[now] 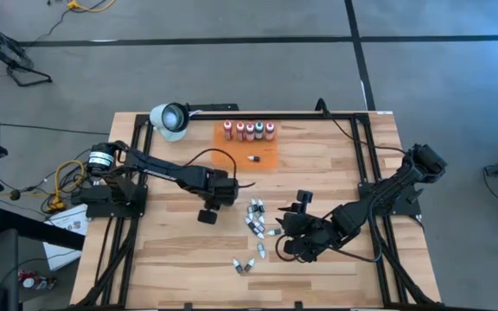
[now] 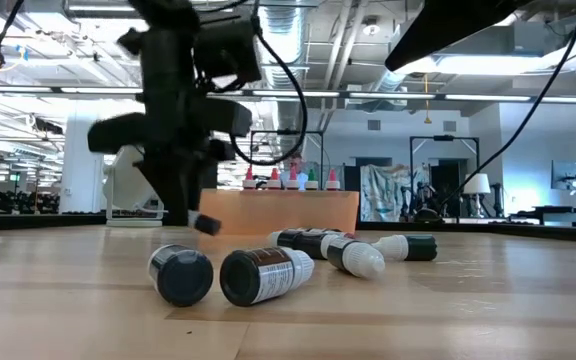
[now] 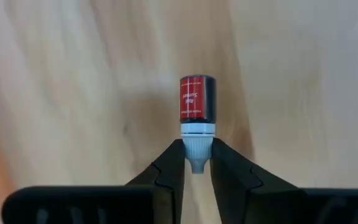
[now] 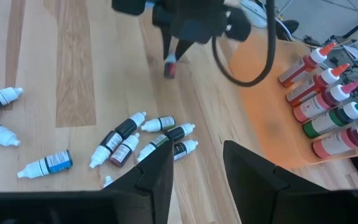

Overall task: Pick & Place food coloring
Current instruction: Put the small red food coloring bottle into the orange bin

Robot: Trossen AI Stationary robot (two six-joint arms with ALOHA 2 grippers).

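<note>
Left gripper [image 3: 196,163]: clenched on a small vial [image 3: 197,109] with a red label and dark body, held by its white cap; the vial hangs off the tabletop, near the middle of it, between the orange tray and the scattered vials.
Held vial, other views: from the right wrist camera it shows as a small dark-red piece [image 4: 170,68] under the left arm's fingers; in the low view it is a dark blur [image 2: 206,224] just above the wood.
Right gripper [image 4: 194,171]: jaws stand apart with nothing between them, hovering over the tabletop beside the loose vials, on the right side.
Loose vials [image 1: 257,218]: a cluster lies on its sides at mid-table, white caps pointing various ways; one has a blue label [image 4: 45,165].
Front vials [image 1: 245,264]: a few lie apart from the cluster, nearer the front edge; the low view shows two of them bottom-on [image 2: 218,275].
Orange tray [image 1: 271,155]: flat, at the back of the tabletop; one small vial [image 1: 252,158] lies on it alone.
Larger bottles [image 1: 249,130]: a row stands upright along the tray's far edge, red, orange and green, capped in white with red-orange, pink or green tips.
Tabletop [image 1: 171,259]: pale wood planks.
White lamp-like object [image 1: 170,120]: at the back left corner.
</note>
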